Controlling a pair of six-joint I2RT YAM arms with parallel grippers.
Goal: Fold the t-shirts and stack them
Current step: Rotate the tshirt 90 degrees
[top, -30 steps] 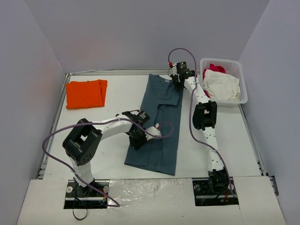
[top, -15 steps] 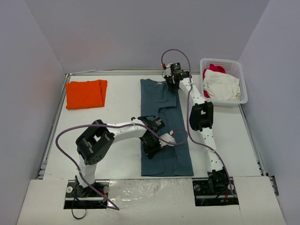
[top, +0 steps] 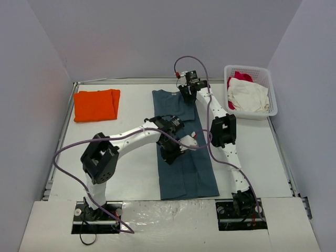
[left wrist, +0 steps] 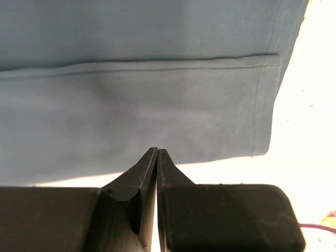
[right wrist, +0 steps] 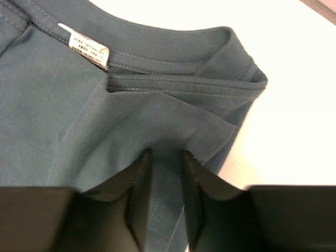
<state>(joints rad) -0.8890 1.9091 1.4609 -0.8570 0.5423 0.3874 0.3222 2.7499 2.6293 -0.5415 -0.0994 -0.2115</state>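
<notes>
Slate-blue cloth is spread lengthwise on the table (top: 131,178): the blue t-shirt (top: 191,173) is pinched below the collar by the right gripper (right wrist: 165,157) and, seemingly, at its side edge by the left gripper (left wrist: 157,153), jaws pressed together, likely for straightening. The orange t-shirt (top: 96,105) lies folded, far left.

White table (top: 131,168), slate-blue t-shirt (top: 191,168), orange t-shirt (top: 96,105), basket (top: 256,115)

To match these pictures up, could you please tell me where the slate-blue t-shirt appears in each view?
Top external: the slate-blue t-shirt lies as a long strip down the middle of the table.
Left wrist: it fills the upper frame, hemmed edge at right.
Right wrist: it fills most of the frame, collar and label at top.
Shared landmark: the white table bordering the cloth.
</notes>
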